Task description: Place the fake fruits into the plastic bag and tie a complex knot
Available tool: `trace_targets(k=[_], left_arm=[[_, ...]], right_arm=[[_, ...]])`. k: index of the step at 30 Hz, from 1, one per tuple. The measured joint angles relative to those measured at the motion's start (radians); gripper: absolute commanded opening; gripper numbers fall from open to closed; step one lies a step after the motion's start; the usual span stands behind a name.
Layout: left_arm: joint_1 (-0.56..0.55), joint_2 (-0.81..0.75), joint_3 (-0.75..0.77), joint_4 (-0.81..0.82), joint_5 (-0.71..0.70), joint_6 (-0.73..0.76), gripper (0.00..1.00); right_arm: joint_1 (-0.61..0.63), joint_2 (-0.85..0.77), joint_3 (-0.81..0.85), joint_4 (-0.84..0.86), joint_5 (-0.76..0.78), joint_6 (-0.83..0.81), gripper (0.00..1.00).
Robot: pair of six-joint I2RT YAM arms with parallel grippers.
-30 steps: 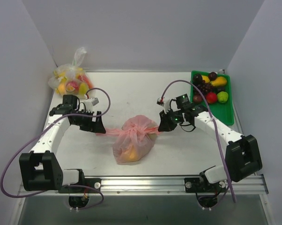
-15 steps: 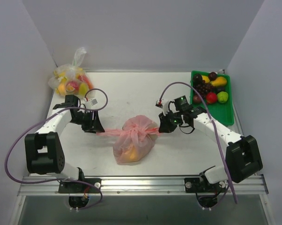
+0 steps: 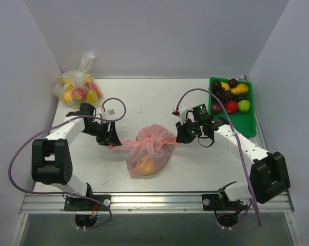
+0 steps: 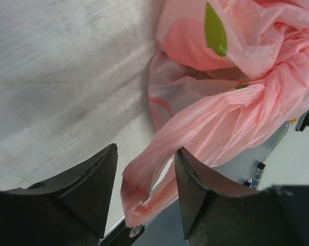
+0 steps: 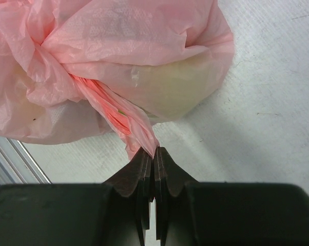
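Top external view has the plastic bag [image 3: 147, 156] lying on the table [image 3: 144, 97] between both arms, a yellow-orange fruit [image 3: 144, 165] showing through its skin and the knot [image 3: 153, 139] bunched at its far end. Left of the bag, the left gripper [image 3: 112, 139] sits at one pink handle end [image 4: 195, 138]; its jaws are spread apart, the strip lying loose between them. Right of the bag, the right gripper [image 3: 179, 136] has its jaws pressed together on the other handle end [image 5: 131, 128]. More fake fruits [image 3: 227, 96] fill a green tray [image 3: 249, 125] well right of the bag.
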Motion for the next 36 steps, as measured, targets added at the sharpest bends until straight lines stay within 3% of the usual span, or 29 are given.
trace_targets(k=[4,7,11,18,25,36], left_arm=[[-0.074,0.009,0.000,0.003,0.022,-0.007,0.48],[-0.090,0.030,0.000,0.004,0.023,-0.014,0.33],[-0.086,0.061,0.000,0.006,0.001,-0.011,0.00],[-0.104,0.000,0.016,0.007,-0.164,0.059,0.00],[-0.145,-0.244,0.025,0.075,-0.357,0.181,0.00],[-0.166,-0.300,-0.097,0.204,-0.424,0.238,0.00]], right_arm=[[0.006,0.000,0.000,0.000,0.000,-0.004,0.00],[0.006,-0.003,-0.008,0.002,0.000,-0.008,0.00],[0.006,-0.009,-0.017,0.003,0.016,-0.008,0.00],[0.018,-0.052,-0.023,0.013,0.099,-0.017,0.00],[0.012,-0.095,-0.036,0.045,0.154,-0.030,0.00],[-0.106,-0.083,-0.067,0.072,0.111,-0.030,0.00]])
